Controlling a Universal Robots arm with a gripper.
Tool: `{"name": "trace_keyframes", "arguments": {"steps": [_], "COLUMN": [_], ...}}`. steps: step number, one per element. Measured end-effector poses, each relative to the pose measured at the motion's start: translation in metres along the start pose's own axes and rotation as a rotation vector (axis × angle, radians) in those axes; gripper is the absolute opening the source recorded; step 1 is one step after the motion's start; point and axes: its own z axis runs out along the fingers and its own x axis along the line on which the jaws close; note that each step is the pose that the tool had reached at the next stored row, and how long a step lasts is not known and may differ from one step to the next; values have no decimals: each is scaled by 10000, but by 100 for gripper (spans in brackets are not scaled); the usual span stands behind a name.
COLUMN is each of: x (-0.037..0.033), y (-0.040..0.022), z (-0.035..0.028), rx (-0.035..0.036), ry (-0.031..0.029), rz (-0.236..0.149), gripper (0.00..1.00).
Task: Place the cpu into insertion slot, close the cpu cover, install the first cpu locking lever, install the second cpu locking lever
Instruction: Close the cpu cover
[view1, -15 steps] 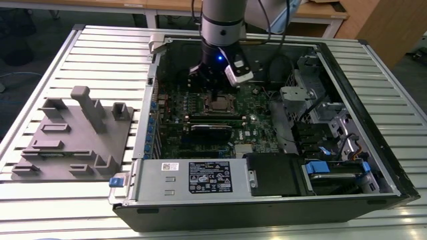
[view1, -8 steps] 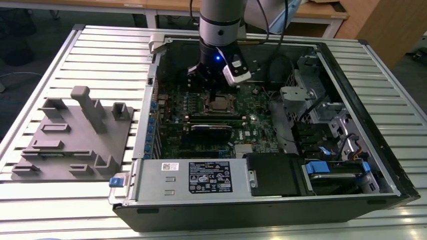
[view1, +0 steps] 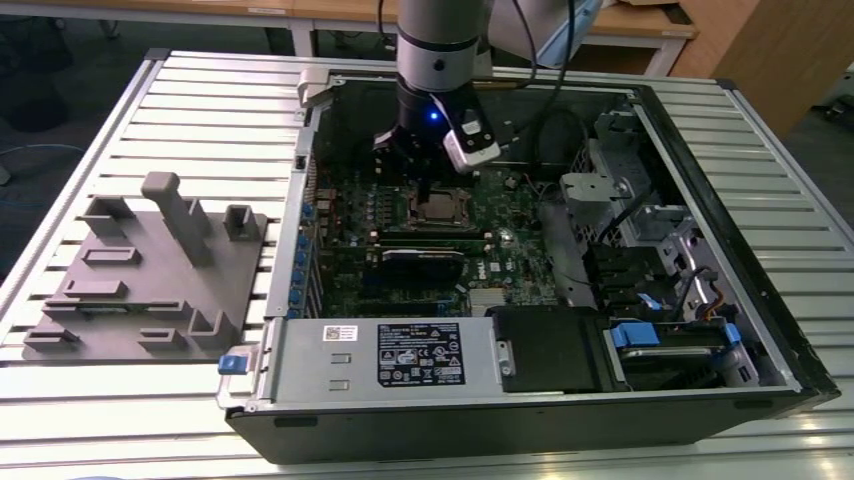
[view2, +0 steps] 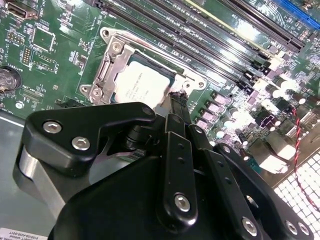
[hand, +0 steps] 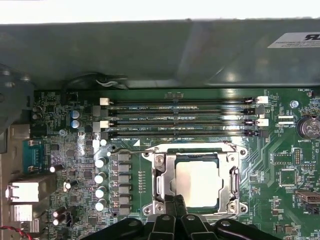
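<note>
The gripper (view2: 177, 98) hangs low inside the open computer case (view1: 507, 440), its slim fingertips brought together with nothing visible between them. The tips sit right at the edge of the insertion slot (hand: 196, 153). In the second wrist view they meet the corner of the metal surround just beside the chip, which looks like a pressing or hooking pose rather than a carrying one.

The cpu (hand: 197, 182) already lies in the slot. Its pale metal top faces up and sits square within the dark rim. The cpu cover (hand: 161, 182), a silver frame with a large cut-out, appears to lie flat around the chip's edges so that the top shows through the opening. It is bolted at the corners and seems level in both wrist views. Whether either locking lever is latched cannot be told, because the gripper's body hides the near side of the socket.

The green motherboard (hand: 280, 150) lies flat on the floor of the case, so the arm comes straight down from above, as the exterior view shows. The long memory slots (hand: 185, 117) run just beside the socket and are apart from the fingertips.

The case rests on a slatted metal desk (view1: 200, 100). On the exterior view's left, well apart from the case, stands a grey moulded fixture (view1: 147, 280) with upright posts and shallow pockets, probably meant for staging parts.
</note>
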Motion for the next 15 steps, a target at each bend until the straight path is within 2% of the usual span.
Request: {"name": "trace_keyframes", "arguments": {"steps": [15], "x": [39], "y": [-1], "z": [0], "rx": [0], "ry": [0], "rz": [-1], "gripper": [11]}}
